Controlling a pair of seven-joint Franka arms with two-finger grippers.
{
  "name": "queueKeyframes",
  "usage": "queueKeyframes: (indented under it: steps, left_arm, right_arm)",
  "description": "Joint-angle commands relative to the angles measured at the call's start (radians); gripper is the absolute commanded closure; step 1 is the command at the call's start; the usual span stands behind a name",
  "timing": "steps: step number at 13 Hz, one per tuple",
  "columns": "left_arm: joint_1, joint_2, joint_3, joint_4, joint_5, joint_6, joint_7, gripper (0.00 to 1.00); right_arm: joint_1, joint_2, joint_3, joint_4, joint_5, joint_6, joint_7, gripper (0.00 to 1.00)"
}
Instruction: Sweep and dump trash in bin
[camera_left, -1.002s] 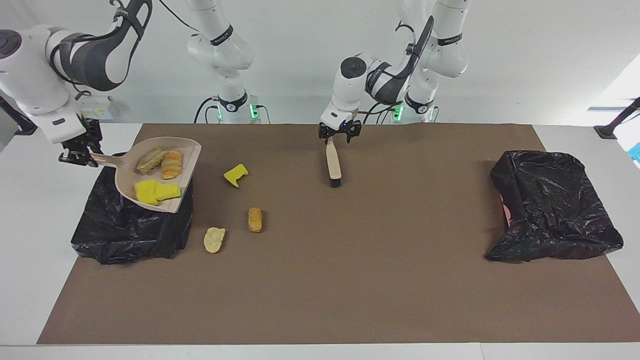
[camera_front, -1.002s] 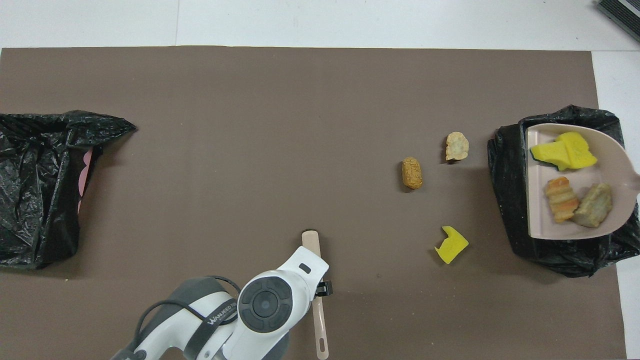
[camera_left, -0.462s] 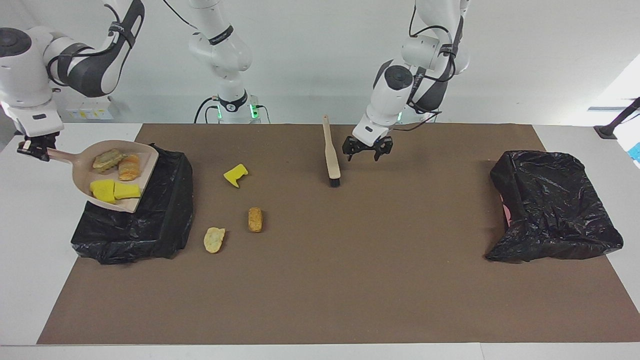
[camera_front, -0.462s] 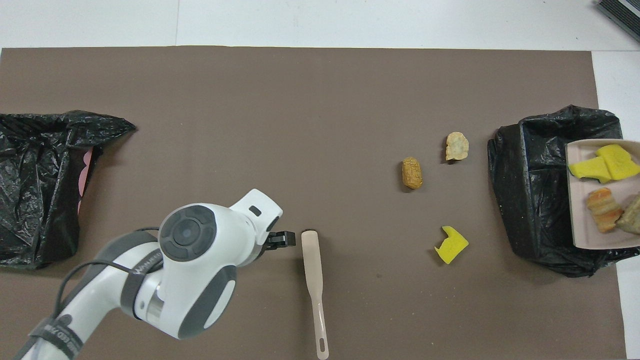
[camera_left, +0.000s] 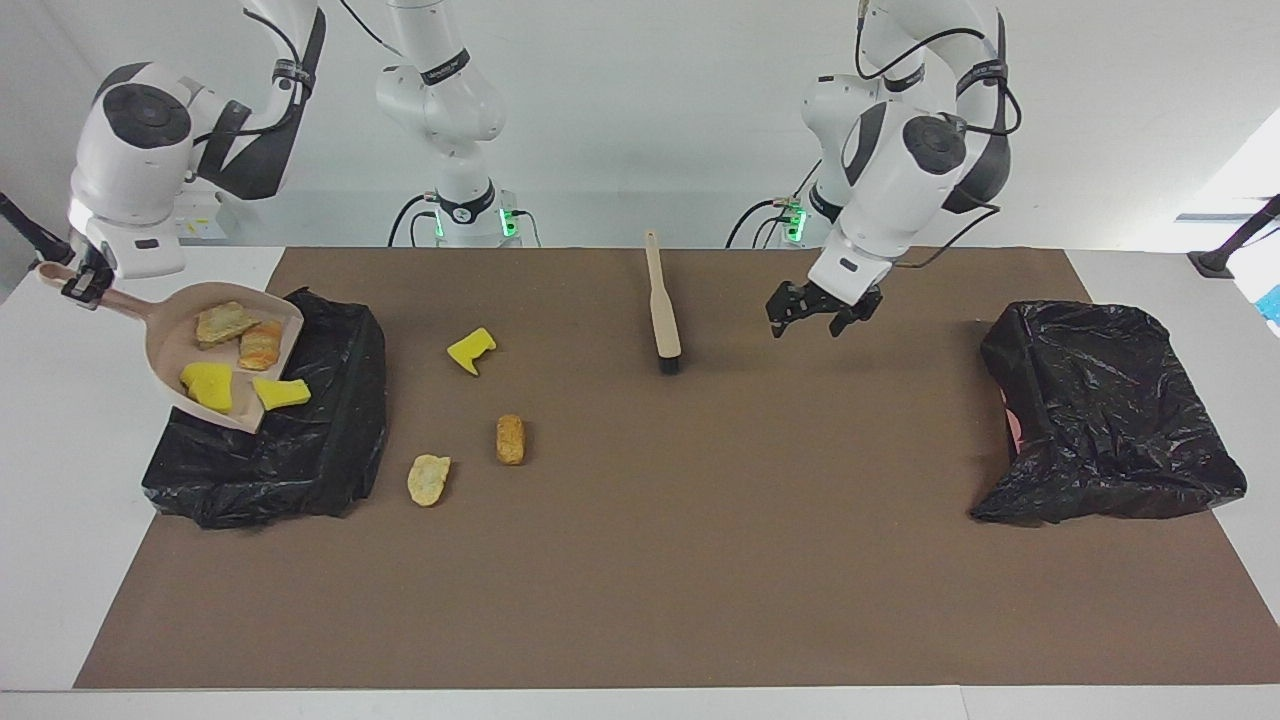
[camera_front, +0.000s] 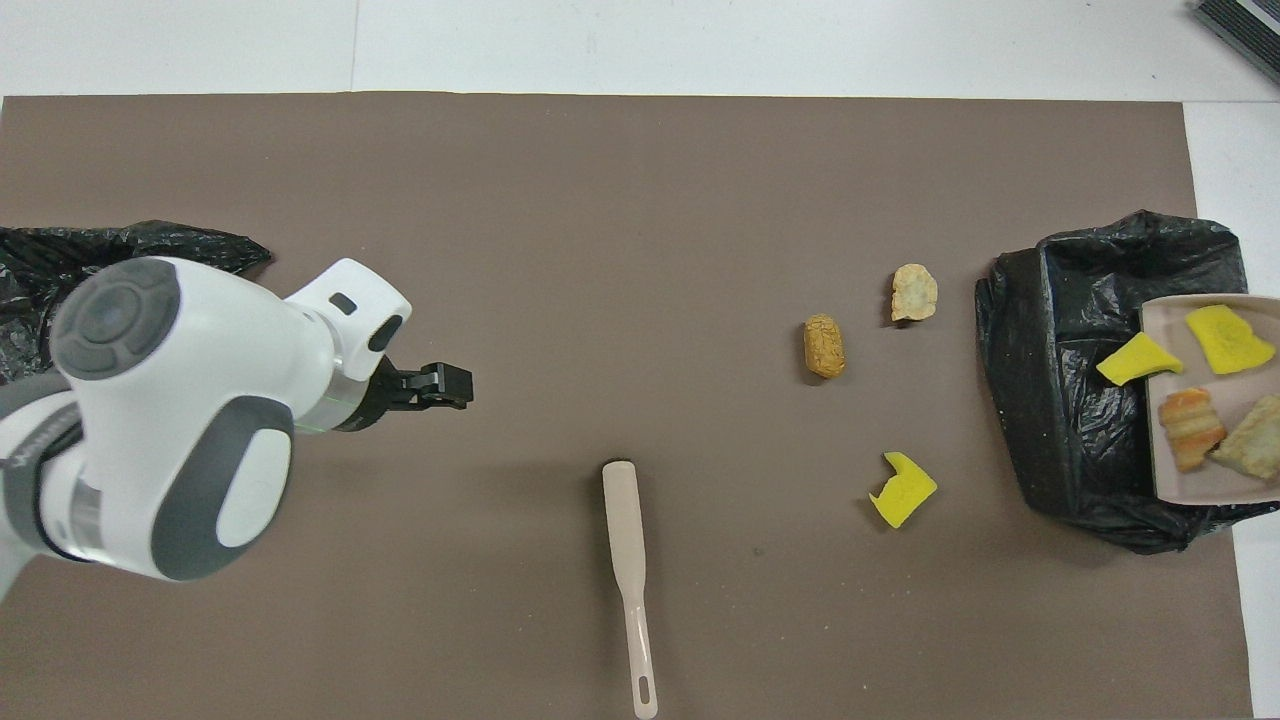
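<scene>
Since a moment ago, my left tool (camera_left: 820, 312) has swung away from the brush (camera_left: 661, 310), fingers spread and empty over the bench (camera_left: 700, 560).
Near me lies the brush; my right tool (camera_left: 82, 285) grips the dustpan (camera_left: 170, 350), tilted over the bin (camera_left: 300, 450) with four trash (camera_left: 212, 385) scraps; three lie farther out.

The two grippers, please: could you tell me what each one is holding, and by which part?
The right gripper holds the beige dustpan by the end of its handle, over the black bin. The left gripper is open and holds nothing; the brush lies on the mat.
</scene>
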Motion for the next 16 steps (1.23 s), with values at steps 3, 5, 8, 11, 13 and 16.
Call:
queueKeyframes:
  steps: [3,5,8,11,13,16]
  left_arm:
    - [0.156,0.043,-0.009,0.179,0.021,-0.209,0.165,0.0]
    - [0.199,0.047,-0.009,0.234,0.067,-0.26,0.188,0.0]
    - [0.205,0.066,-0.007,0.331,0.131,-0.344,0.237,0.0]
    - [0.215,0.051,-0.007,0.366,0.163,-0.36,0.254,0.0]
    - [0.222,0.046,-0.006,0.359,0.162,-0.366,0.247,0.0]
    - [0.225,0.04,-0.006,0.357,0.16,-0.355,0.241,0.0]
  right_arm:
    - [0.109,-0.069,0.003,-0.057,-0.228,-0.127,0.148,1.0]
    - [0.155,-0.07,0.005,-0.049,-0.3,-0.195,0.162,1.0]
    - [0.203,-0.077,0.015,-0.043,-0.388,-0.275,0.219,1.0]
    - [0.252,-0.106,0.015,-0.02,-0.423,-0.342,0.204,1.0]
    - [0.27,-0.104,0.026,0.027,-0.422,-0.379,0.15,1.0]
    - [0.289,-0.095,0.072,0.089,-0.383,-0.451,0.133,1.0]
